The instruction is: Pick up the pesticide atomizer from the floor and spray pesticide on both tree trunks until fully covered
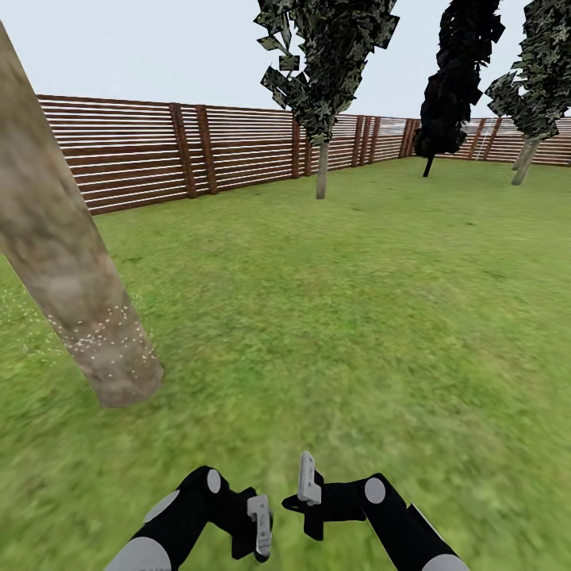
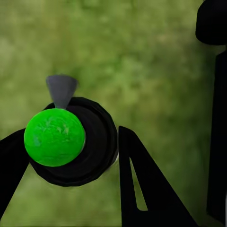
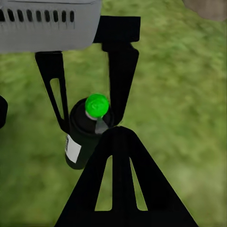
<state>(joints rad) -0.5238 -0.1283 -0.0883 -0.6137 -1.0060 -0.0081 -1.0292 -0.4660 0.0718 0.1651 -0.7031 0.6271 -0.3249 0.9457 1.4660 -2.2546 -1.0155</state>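
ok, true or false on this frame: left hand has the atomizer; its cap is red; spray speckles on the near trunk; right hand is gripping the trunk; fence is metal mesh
1. The left hand holds the pesticide atomizer. True.
2. The cap is red. False: it is bright green.
3. White speckles show low on the near tree trunk. True.
4. The right hand grips the trunk. False: it is over the grass, apart from the trunk, its fingers together on nothing.
5. The fence is metal mesh. False: it is brown horizontal wooden slats.
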